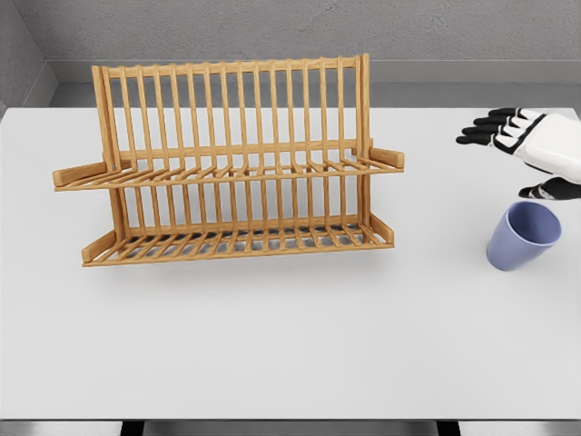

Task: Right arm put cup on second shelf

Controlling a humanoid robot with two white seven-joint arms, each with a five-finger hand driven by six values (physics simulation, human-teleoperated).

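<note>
Right hand [531,150] open, fingers spread, empty, hovering just above blue cup [522,236] on table [272,345].

White table [272,345] before grey wall [272,27], evenly lit

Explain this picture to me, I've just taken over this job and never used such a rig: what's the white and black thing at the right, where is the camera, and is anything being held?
There is one picture, taken from a camera on the robot's head, looking down at a white table in a simulator. The white and black thing is the robot's right hand, coming in from the right edge with fingers spread. It holds nothing. Just below it a blue cup sits upright on the table, its opening facing up; whether the thumb touches it I cannot tell. Left of the middle stands a wooden dish rack with two slatted shelves, both bare. The left arm does not show.
</note>
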